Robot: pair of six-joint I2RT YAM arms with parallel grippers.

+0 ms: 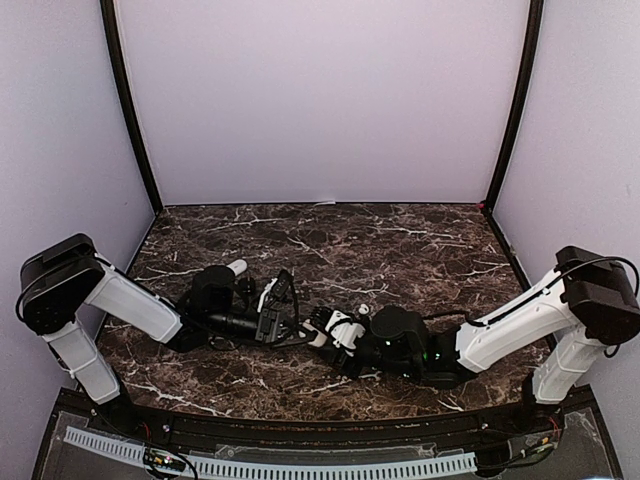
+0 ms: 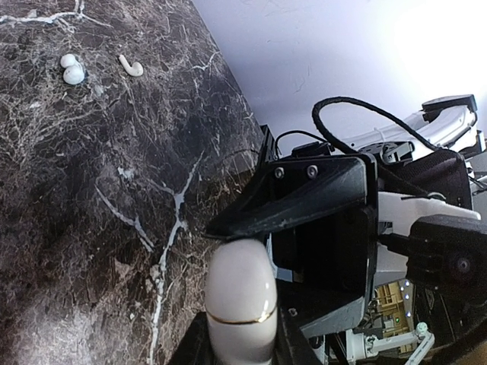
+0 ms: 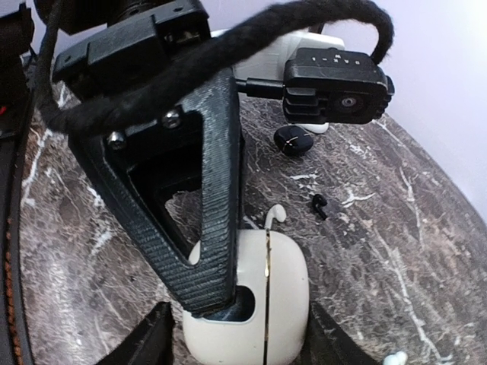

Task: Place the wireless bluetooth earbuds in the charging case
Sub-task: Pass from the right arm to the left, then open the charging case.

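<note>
A white charging case [image 2: 242, 304] with a gold seam, closed, stands between my two grippers at the table's middle. My left gripper [image 2: 242, 346] is shut on the charging case [image 3: 262, 304]; one of its black ribbed fingers [image 3: 207, 228] presses the case's side. My right gripper [image 3: 237, 342] is open, its jaws standing either side of the case's lower end. A white earbud [image 3: 275, 215] lies just behind the case. Two more white earbuds [image 2: 72, 70] [image 2: 131, 66] lie farther off on the marble. In the top view both grippers [image 1: 283, 318] [image 1: 335, 335] meet tip to tip.
A small black earbud [image 3: 319, 205] and a black case [image 3: 294, 140] lie beyond the white case. A black cable [image 3: 228, 53] arches over the left gripper. The dark marble table [image 1: 400, 250] is walled by pale panels on three sides.
</note>
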